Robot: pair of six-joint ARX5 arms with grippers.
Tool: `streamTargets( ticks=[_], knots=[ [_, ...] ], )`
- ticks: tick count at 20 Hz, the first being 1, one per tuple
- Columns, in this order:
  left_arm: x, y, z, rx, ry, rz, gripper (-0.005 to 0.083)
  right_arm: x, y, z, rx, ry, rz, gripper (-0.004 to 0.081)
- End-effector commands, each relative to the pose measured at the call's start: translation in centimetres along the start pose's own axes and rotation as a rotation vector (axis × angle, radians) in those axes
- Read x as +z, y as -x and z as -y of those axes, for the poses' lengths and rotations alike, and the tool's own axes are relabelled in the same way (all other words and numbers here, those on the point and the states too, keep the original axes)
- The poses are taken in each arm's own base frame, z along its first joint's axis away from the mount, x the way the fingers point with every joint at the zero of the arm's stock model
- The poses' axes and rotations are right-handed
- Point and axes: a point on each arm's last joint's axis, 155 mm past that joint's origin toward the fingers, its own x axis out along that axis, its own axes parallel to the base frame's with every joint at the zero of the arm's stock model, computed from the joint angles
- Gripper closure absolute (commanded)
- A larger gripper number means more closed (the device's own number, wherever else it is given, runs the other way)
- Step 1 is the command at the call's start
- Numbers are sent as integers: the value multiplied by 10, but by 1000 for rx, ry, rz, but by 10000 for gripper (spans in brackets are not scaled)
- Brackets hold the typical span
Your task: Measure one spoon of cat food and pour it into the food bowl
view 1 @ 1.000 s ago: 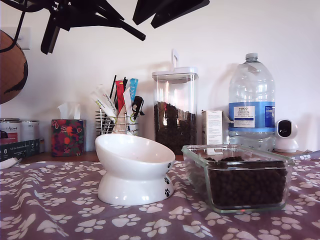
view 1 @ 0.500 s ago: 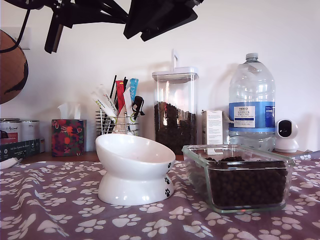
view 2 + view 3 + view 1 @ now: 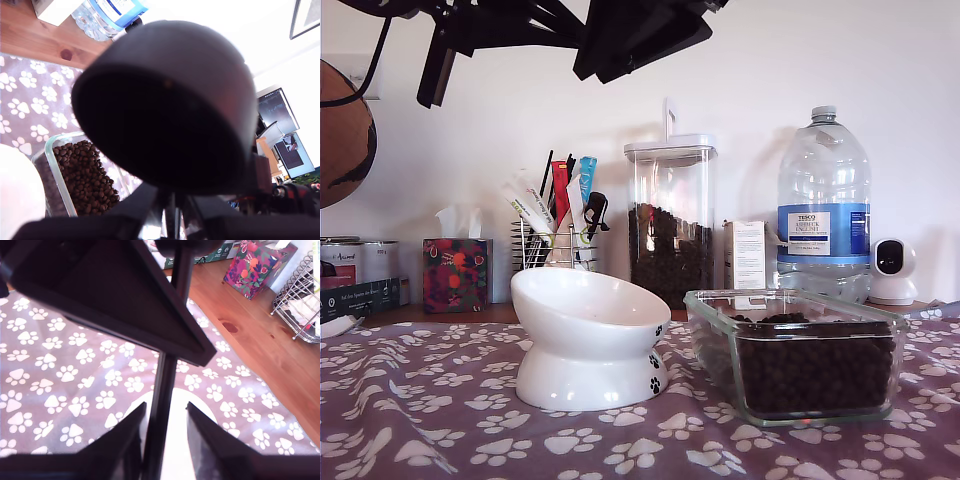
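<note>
My first pincer [image 3: 172, 220] pinches the black spoon [image 3: 170, 100] by its handle, high above the counter. My second pincer [image 3: 162, 440] stands spread around the handle. The white food bowl [image 3: 590, 335] stands near the counter's front edge, just beside the glass dish [image 3: 798, 352] of cat food [image 3: 810, 368].

A wooden table [image 3: 490, 313] carries a purple paw-print cloth [image 3: 440, 420] over its front part. On the cloth stand the white food bowl [image 3: 588, 340] and, just beside it, a clear glass dish [image 3: 795, 352] of cat food [image 3: 815, 372]. Along the back edge stand a tissue box [image 3: 455, 274], a wire rack [image 3: 552, 245], a tall kibble canister [image 3: 670, 220] and a water bottle [image 3: 822, 205].
</note>
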Motion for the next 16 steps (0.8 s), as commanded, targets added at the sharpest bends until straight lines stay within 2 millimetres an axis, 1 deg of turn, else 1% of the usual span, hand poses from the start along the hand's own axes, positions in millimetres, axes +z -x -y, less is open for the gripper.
streamTargets(
  ticks=[1, 9, 11, 12, 13, 15, 16],
  knots=[
    [-1, -3, 5, -13, -15, -7, 795, 5, 1, 2, -2, -1, 13, 783],
    [-8, -5, 12, -37, -26, -32, 794, 2, 1, 3, -5, -4, 1, 783],
    [-9, -5, 13, -44, -26, -41, 774, 2, 1, 4, -9, -6, -1, 783],
    [-10, -5, 14, -49, -26, -46, 745, 1, 1, 6, -13, -11, -2, 783],
    [-12, -5, 14, -53, -30, -52, 694, 0, 1, 8, -19, -18, -5, 783],
    [-14, -4, 17, -66, -53, -65, 552, -2, 1, 14, -36, -38, -10, 783],
    [-16, -4, 18, -72, -54, -73, 505, -3, 2, 17, -43, -46, -10, 783]
  ],
)
